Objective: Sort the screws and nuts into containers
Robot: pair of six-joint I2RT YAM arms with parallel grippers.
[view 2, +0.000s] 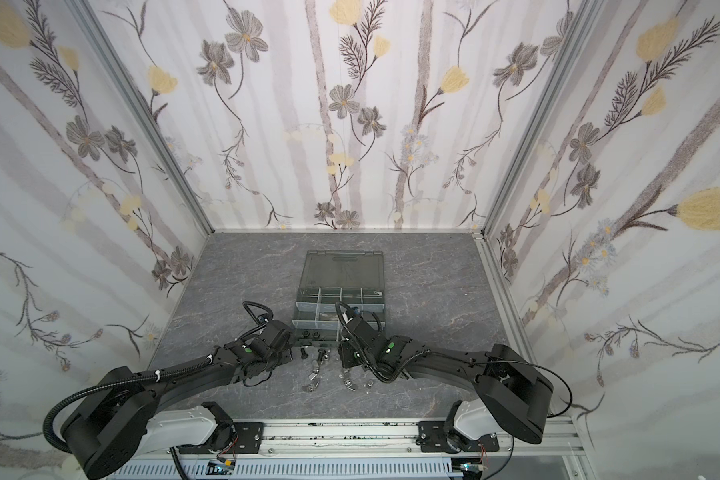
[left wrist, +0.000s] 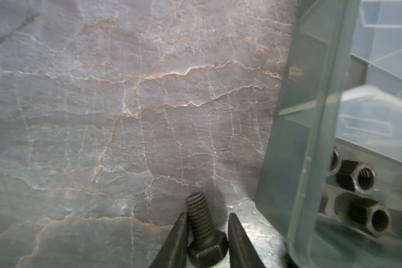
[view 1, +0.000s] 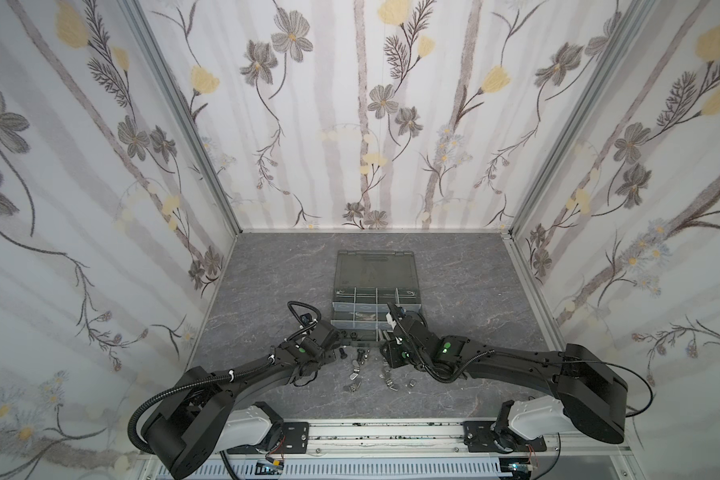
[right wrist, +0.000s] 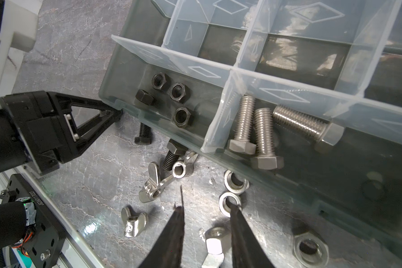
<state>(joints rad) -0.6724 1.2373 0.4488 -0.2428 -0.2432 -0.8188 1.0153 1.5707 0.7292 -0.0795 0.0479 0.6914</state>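
Note:
A black screw [left wrist: 205, 241] lies on the table, framed by the narrowly parted jaws of my left gripper [left wrist: 208, 214]. In the right wrist view that gripper [right wrist: 117, 113] hangs by the box corner, its tips off this screw [right wrist: 143, 135]. My right gripper [right wrist: 208, 208] is open low over loose silver nuts [right wrist: 236, 182] and wing nuts [right wrist: 135, 222]; one hex nut [right wrist: 215, 242] sits between its fingers. A second black screw [right wrist: 172, 155] leans on the box. In the containers [right wrist: 221, 120], black nuts [right wrist: 178, 91] fill one compartment, silver screws [right wrist: 263, 137] its neighbour.
The organizer box [view 1: 334, 309] stands mid-table with its smoky lid [view 1: 371, 266] folded flat behind it. Loose hardware [view 1: 362, 370] is scattered just in front of it, between the two arms. Flowered walls close three sides, and a metal rail [view 1: 371, 432] runs along the front edge.

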